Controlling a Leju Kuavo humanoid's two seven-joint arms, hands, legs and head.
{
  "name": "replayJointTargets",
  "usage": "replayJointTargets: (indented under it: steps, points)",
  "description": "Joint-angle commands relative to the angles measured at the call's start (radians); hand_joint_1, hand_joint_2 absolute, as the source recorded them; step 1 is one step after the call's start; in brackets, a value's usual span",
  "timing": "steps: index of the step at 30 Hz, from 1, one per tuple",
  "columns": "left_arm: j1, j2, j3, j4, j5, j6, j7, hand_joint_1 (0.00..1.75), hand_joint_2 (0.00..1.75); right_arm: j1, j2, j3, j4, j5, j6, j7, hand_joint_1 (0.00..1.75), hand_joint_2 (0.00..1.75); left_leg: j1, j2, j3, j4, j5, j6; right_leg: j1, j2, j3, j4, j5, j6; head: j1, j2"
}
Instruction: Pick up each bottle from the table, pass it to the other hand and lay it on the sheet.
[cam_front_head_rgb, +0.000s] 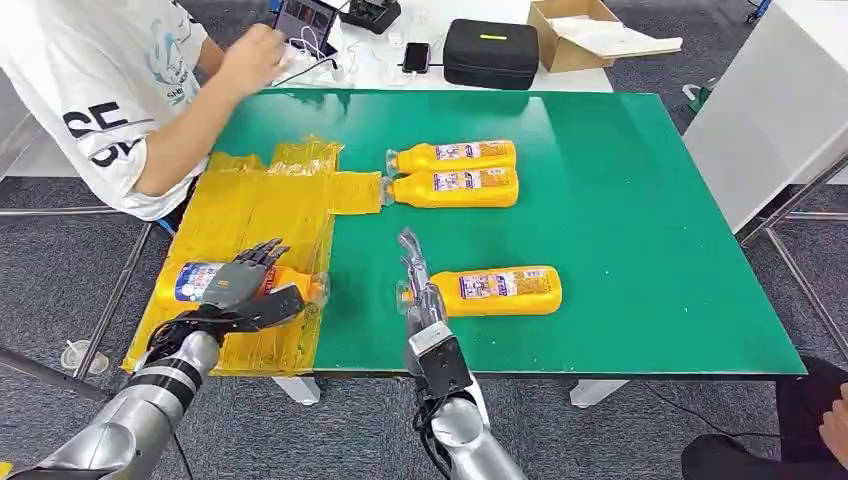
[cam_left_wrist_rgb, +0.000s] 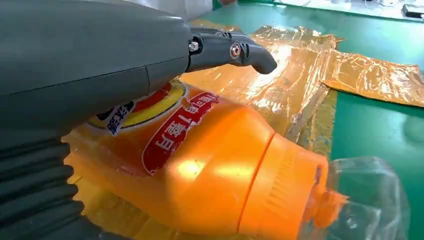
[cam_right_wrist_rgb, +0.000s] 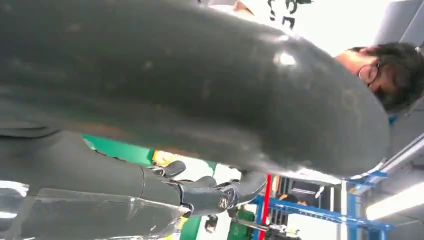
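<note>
My left hand (cam_front_head_rgb: 243, 285) is open over an orange bottle (cam_front_head_rgb: 187, 282) with a blue-and-white label, low over the crinkled yellow sheet (cam_front_head_rgb: 255, 205) at the table's left. In the left wrist view the bottle (cam_left_wrist_rgb: 210, 170) lies against the sheet (cam_left_wrist_rgb: 300, 60), with a dark finger (cam_left_wrist_rgb: 235, 50) arched over it. My right hand (cam_front_head_rgb: 415, 285) stands open with straight fingers (cam_right_wrist_rgb: 200, 192) at the cap end of another orange bottle (cam_front_head_rgb: 505, 290), which lies on the green table (cam_front_head_rgb: 640, 180). Two more bottles (cam_front_head_rgb: 455, 156) (cam_front_head_rgb: 455, 187) lie side by side further back.
A person in a white shirt (cam_front_head_rgb: 90, 90) leans in at the back left, one hand (cam_front_head_rgb: 255, 55) by a tablet. A black case (cam_front_head_rgb: 490, 52), a phone and a cardboard box (cam_front_head_rgb: 570, 35) stand on a white table behind. Another white table (cam_front_head_rgb: 770, 100) stands to the right.
</note>
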Motion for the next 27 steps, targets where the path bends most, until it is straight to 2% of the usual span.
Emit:
replayJointTargets:
  steps: [1,4,8,9,11,13,17,19,20,22,23,26,27]
  points:
    - [0.023,0.0,0.031,0.0,0.119,-0.063,-0.044,0.0,0.0,-0.038,-0.002,-0.033,0.078,-0.009,0.003,0.005,0.0,0.0,-0.001,0.002,0.003,-0.001,-0.001,0.001,0.0,0.001,0.002,-0.001,0.0,-0.001,0.0,0.0]
    - [0.038,-0.014,0.077,-0.029,0.206,-0.1,-0.077,0.0,0.0,-0.035,0.0,-0.034,0.079,-0.007,0.001,0.003,0.0,0.0,0.0,0.002,0.003,-0.001,-0.001,0.001,0.0,0.001,0.003,-0.001,0.0,-0.001,0.0,0.0]
    - [0.103,-0.077,0.208,-0.245,0.569,-0.141,-0.082,0.0,0.0,-0.068,-0.034,-0.013,0.088,0.114,-0.078,0.049,0.0,0.0,-0.001,0.002,0.004,-0.001,-0.001,0.002,0.0,0.0,0.005,-0.002,-0.001,-0.001,0.0,0.0]
    - [0.119,-0.106,0.262,-0.316,0.691,-0.138,-0.082,0.0,1.75,-0.093,-0.063,-0.001,0.104,0.207,-0.123,0.109,0.0,1.75,-0.001,0.0,0.002,-0.001,0.0,0.002,-0.001,-0.001,0.002,-0.001,0.0,0.0,0.0,0.0]
    - [0.133,-0.139,0.321,-0.398,0.816,-0.106,-0.082,0.0,1.75,-0.139,-0.112,-0.009,0.129,0.336,-0.159,0.218,0.0,1.75,-0.001,0.0,0.003,0.0,-0.001,0.003,0.0,-0.002,0.004,-0.001,-0.001,0.0,0.0,0.0]
    - [0.149,-0.15,0.329,-0.452,0.872,-0.097,-0.073,0.0,1.75,-0.152,-0.131,-0.072,0.125,0.373,-0.138,0.227,0.0,1.75,0.0,-0.001,0.001,0.001,0.0,0.003,0.0,-0.002,0.002,-0.001,0.0,0.0,0.0,0.0]
    - [0.151,-0.147,0.328,-0.441,0.874,-0.096,-0.074,0.0,1.75,-0.146,-0.124,-0.069,0.121,0.38,-0.136,0.225,0.0,1.75,-0.001,0.0,0.002,0.0,-0.001,0.003,0.0,-0.002,0.002,-0.001,-0.001,0.0,0.0,0.0]
    - [0.188,-0.152,0.322,-0.535,0.894,-0.047,-0.082,0.0,1.75,-0.17,-0.156,-0.067,0.132,0.463,-0.159,0.306,0.0,1.75,-0.001,0.002,0.003,0.0,-0.001,0.002,0.0,0.0,0.003,-0.001,-0.001,-0.001,0.0,0.0]
    - [0.196,-0.162,0.341,-0.543,0.945,-0.074,-0.082,0.0,1.75,-0.19,-0.18,-0.08,0.138,0.489,-0.163,0.335,0.0,1.75,0.0,0.002,0.002,0.0,-0.001,0.002,0.0,0.0,0.002,-0.001,0.0,-0.001,0.0,0.0]
    - [0.241,-0.17,0.338,-0.61,0.95,-0.035,-0.082,0.0,1.75,-0.234,-0.238,-0.112,0.149,0.541,-0.124,0.397,0.0,1.75,-0.001,0.0,0.001,0.0,0.0,0.003,0.0,-0.002,0.002,-0.001,0.0,0.0,0.0,0.0]
    - [0.265,-0.179,0.348,-0.632,0.983,-0.052,-0.082,0.0,1.75,-0.266,-0.273,-0.118,0.173,0.583,-0.065,0.448,0.0,1.75,0.0,0.001,0.0,0.0,0.0,0.002,0.0,0.0,-0.001,-0.001,0.0,0.0,0.0,0.0]
    - [0.335,-0.191,0.339,-0.712,0.99,-0.03,-0.082,0.0,1.75,-0.32,-0.324,-0.143,0.23,0.617,0.033,0.501,0.0,1.75,-0.001,0.002,0.003,0.0,-0.001,0.004,0.0,0.0,0.003,-0.002,0.0,0.001,0.0,0.0]
    - [0.353,-0.196,0.334,-0.736,0.988,-0.019,-0.082,0.0,1.75,-0.332,-0.336,-0.146,0.251,0.623,0.061,0.515,0.0,1.75,-0.002,0.002,-0.001,0.0,0.0,0.003,-0.001,0.001,0.0,-0.001,0.001,0.001,0.0,0.0]
